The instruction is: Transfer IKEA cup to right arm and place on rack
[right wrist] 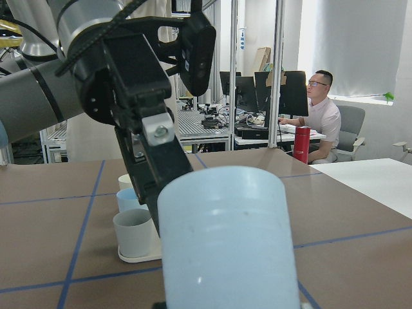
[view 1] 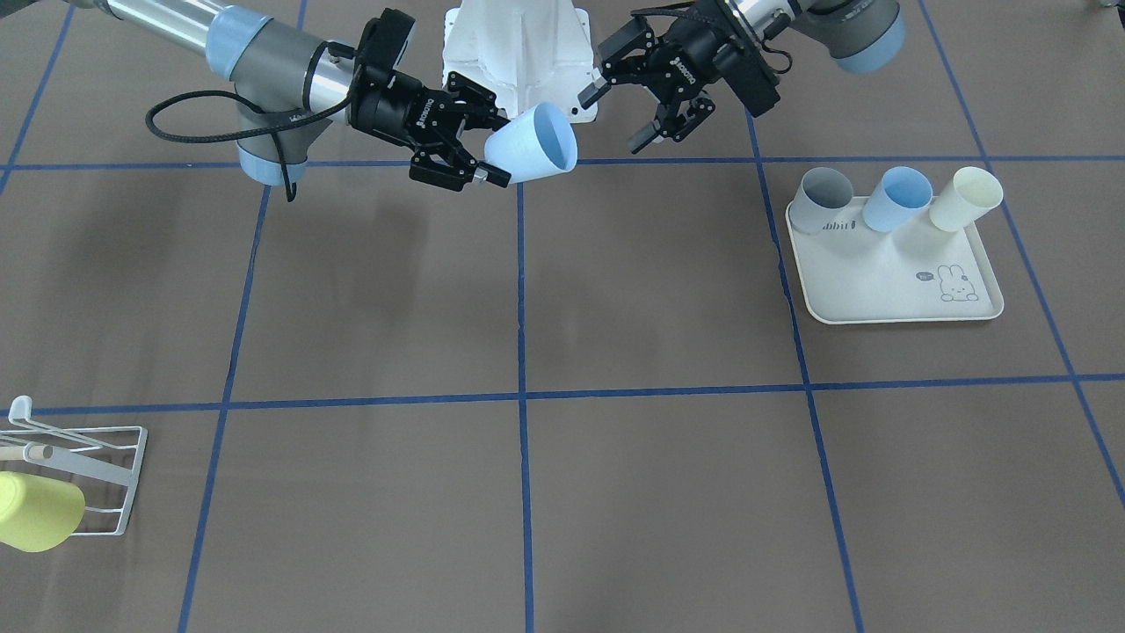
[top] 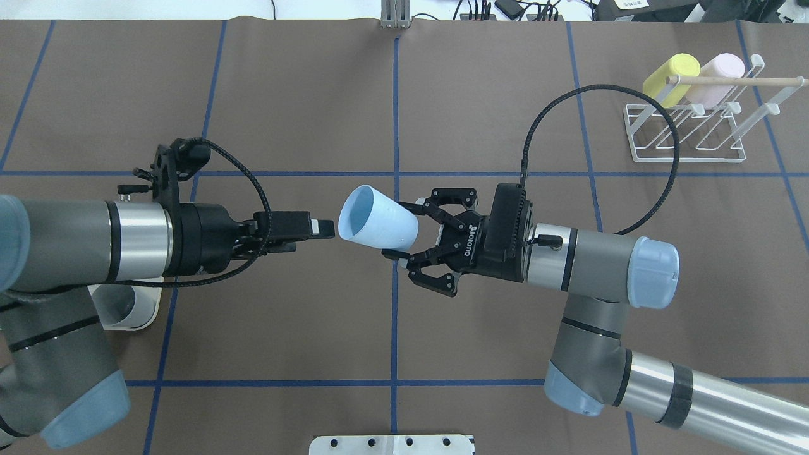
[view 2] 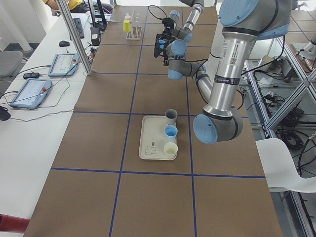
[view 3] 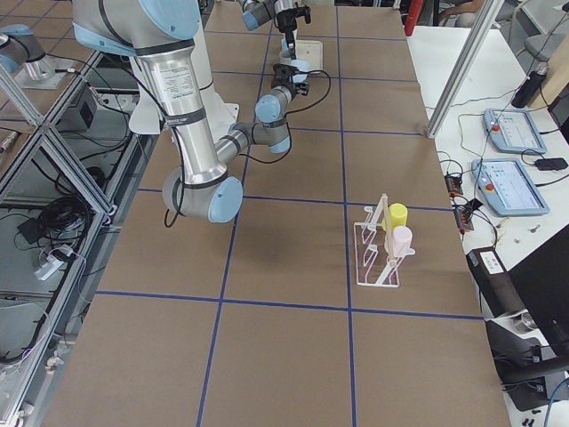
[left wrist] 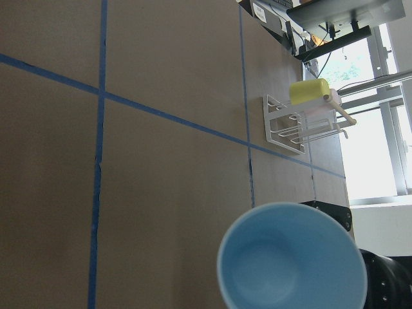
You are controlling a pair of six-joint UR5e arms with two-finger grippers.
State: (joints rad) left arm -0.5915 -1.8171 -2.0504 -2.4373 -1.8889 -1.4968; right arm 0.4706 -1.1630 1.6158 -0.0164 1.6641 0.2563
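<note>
Gripping the cup by its base, the right claw hangs above the worktop. Left claw gapes wide near the rim.

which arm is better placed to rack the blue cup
Right: the right fingers hold the light-blue cup and the rack is on that side; the left fingers are open, off the cup.

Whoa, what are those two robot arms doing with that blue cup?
The right gripper is holding the light blue cup by its narrow end, up in the air over the middle of the table. The left gripper is open and not touching the cup, so the cup is with the right arm alone. The cup is not on the white rack yet. That rack stands over on the right arm's side, with a yellow cup and a pink cup on it.
</note>
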